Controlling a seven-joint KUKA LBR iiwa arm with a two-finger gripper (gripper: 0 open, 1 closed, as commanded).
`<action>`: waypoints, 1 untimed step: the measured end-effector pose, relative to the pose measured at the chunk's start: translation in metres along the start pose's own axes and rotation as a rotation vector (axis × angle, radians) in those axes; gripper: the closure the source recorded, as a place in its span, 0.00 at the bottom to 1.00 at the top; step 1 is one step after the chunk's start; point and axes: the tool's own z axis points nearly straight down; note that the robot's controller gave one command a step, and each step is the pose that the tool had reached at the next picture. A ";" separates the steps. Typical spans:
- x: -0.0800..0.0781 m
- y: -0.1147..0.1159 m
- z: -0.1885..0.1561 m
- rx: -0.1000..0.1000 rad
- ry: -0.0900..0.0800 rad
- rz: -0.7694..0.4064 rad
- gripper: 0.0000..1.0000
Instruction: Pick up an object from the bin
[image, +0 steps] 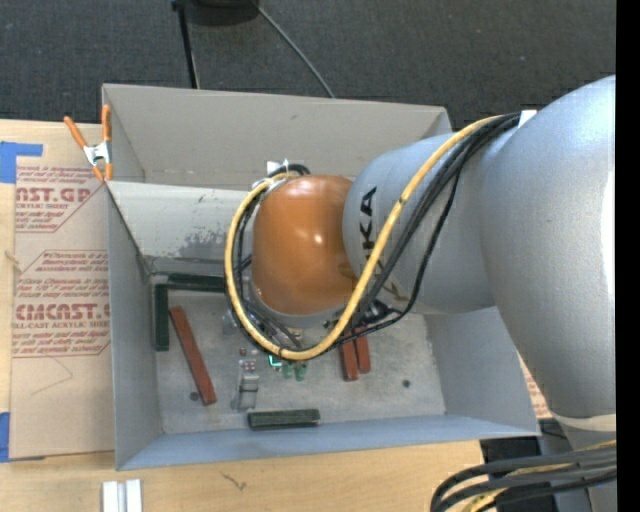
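Gripper (265, 362) mid-floor of grey metal bin (135, 300), under orange wrist cover (300, 245); grip state: cannot tell. Alongside: long red-brown bar (192, 355) leftward; dark green flat bar (284, 419) by front wall.

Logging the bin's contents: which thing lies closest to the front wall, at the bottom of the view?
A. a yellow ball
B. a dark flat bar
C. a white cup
B: a dark flat bar lies crosswise on the floor of the bin just before its front wall, nearer than the red-brown stick.
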 end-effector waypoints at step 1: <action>-0.002 -0.001 -0.004 -0.001 -0.007 0.002 0.00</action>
